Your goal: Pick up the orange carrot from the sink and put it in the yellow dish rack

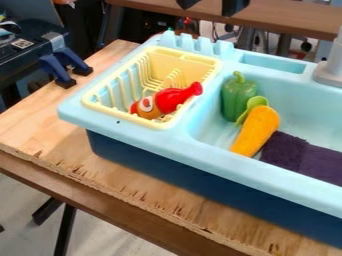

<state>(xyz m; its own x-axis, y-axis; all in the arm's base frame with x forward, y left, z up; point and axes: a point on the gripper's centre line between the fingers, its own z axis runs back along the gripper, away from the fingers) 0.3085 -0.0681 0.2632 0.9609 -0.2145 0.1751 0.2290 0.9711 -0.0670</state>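
Wooden table at left; hand apart, top centre. Gripping the pepper, right of centre, could nudge the carrot.

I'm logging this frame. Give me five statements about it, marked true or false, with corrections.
1. The glossy red bottle-shaped toy rests in the yellow plastic dish rack. True.
2. The green toy bell pepper is in the rack. False: it is in the light-blue sink basin.
3. The orange toy carrot is in the basin. True.
4. The dark purple cloth hangs in the rack. False: it lies in the basin.
5. The black gripper's fingers are apart. True.
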